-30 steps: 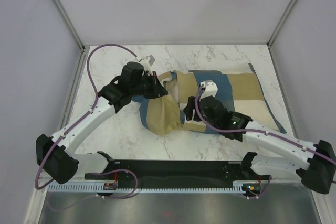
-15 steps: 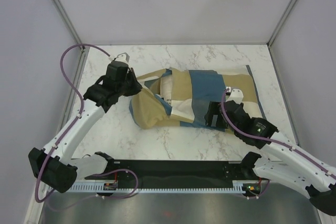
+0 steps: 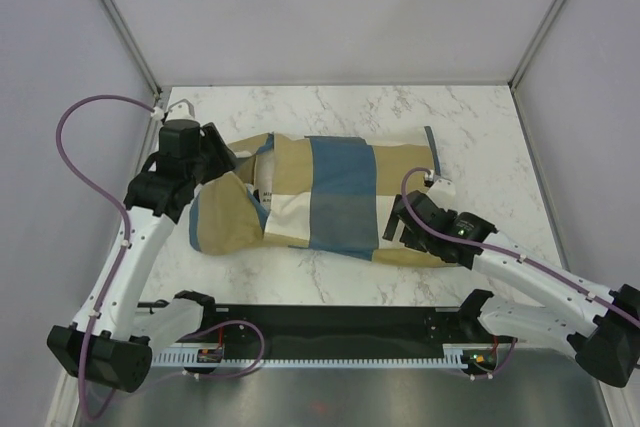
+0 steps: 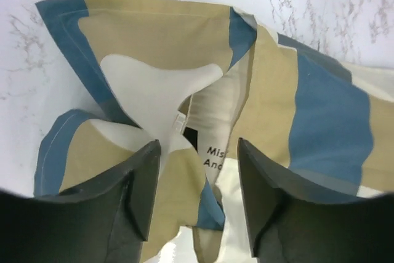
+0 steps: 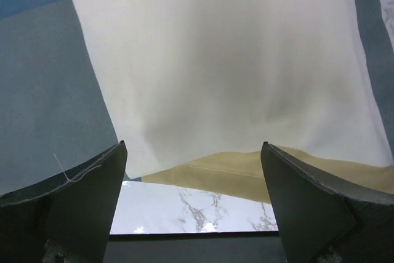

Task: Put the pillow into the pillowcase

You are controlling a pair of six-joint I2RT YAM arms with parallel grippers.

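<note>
Near edge: A black base rail point(image 3: 330, 322) with both arms mounted on it is shown by the top view, and in part by the right wrist view.
Right gripper: The right gripper point(image 3: 397, 224) is held low over the near right corner of the cover. In its wrist view point(image 5: 194, 149) the dark fingers point(image 5: 92, 183) are seen spread wide apart, with nothing clamped between them.
Pillowcase: The large soft cover in blue, tan and cream checked blocks point(image 3: 340, 192) is laid lengthwise across the middle of the table. Its full outline is given only from above. In the right wrist view point(image 5: 234, 60) flat, smooth cloth with a stitched tan hem is shown.
Left end: In the left wrist view the cover point(image 4: 320, 109) is seen crumpled into loose folds. From above this end is partly hidden by the arm.
Pillow: The plump cream-white cushion point(image 4: 212, 115) is found inside the cover, exposed only as a narrow strip between folds. Its dark text is cut off by cloth, and no bear face can be made out. From above it can hardly be told from the cream blocks.
Left gripper: The left gripper point(image 3: 215, 159) is poised over the crumpled end. Its fingers point(image 4: 144, 177) are parted, gripping nothing.
Table: The white veined marble table point(image 3: 330, 107) is left bare at the far side.
</note>
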